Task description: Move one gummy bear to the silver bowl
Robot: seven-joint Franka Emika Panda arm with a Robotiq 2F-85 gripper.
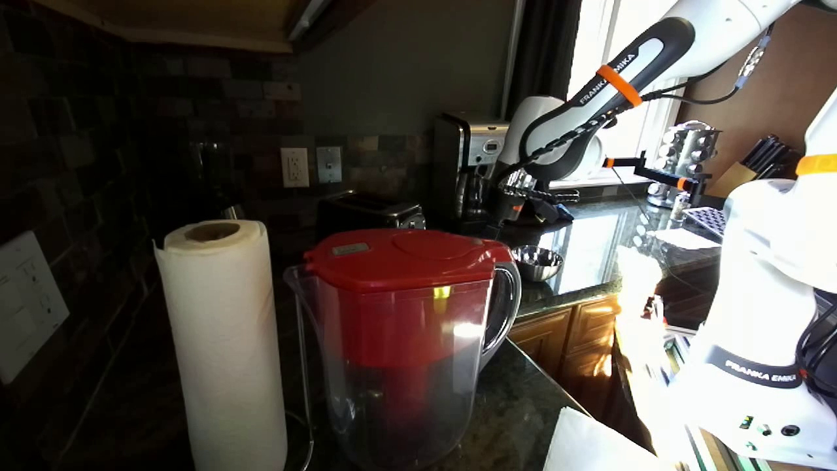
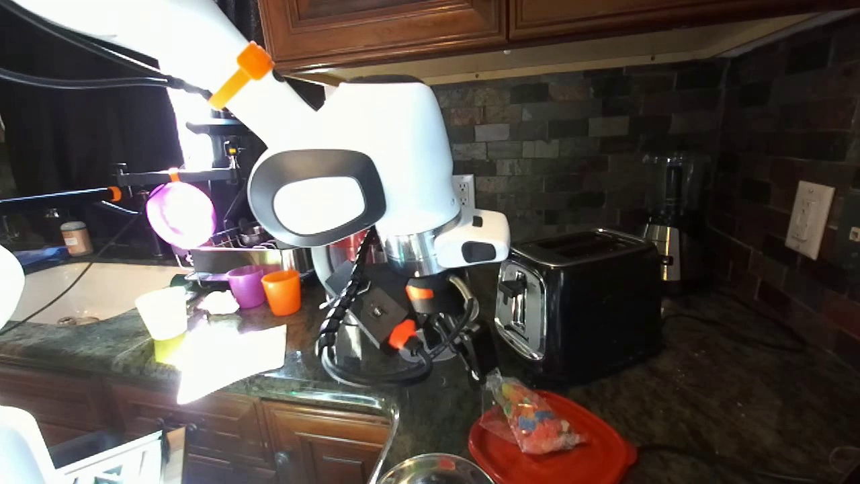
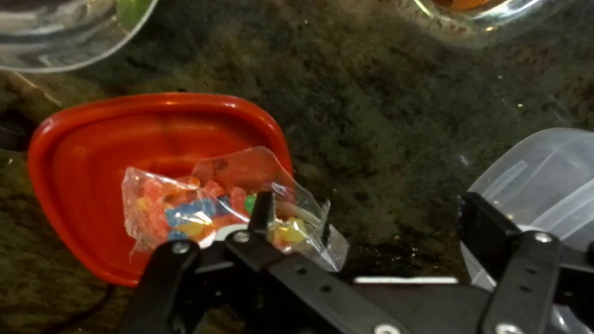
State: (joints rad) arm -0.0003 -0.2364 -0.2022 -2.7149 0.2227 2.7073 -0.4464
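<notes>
The gummy bears (image 3: 190, 211) are contained in a clear bag (image 3: 236, 169) laid on a red tray (image 3: 93, 148), beside which the silver bowl (image 2: 437, 470) is set. The gripper (image 3: 366, 197) is angled downward near the bag's end, its jaws spread wide, while the arm (image 2: 396, 148) is bent over the counter (image 3: 394, 106).

The smooth, rounded white arm (image 2: 403, 148) wears broad orange straps (image 1: 619, 85), a ribbed black cable (image 2: 346, 299) and a silver metal collar (image 2: 411, 255). Dark bands (image 1: 752, 368) read FRANKA EMIKA in white letters. The matte black, jointed hand (image 3: 365, 213) shows round silver screws (image 3: 241, 237) and small dark holes (image 3: 326, 288).
</notes>
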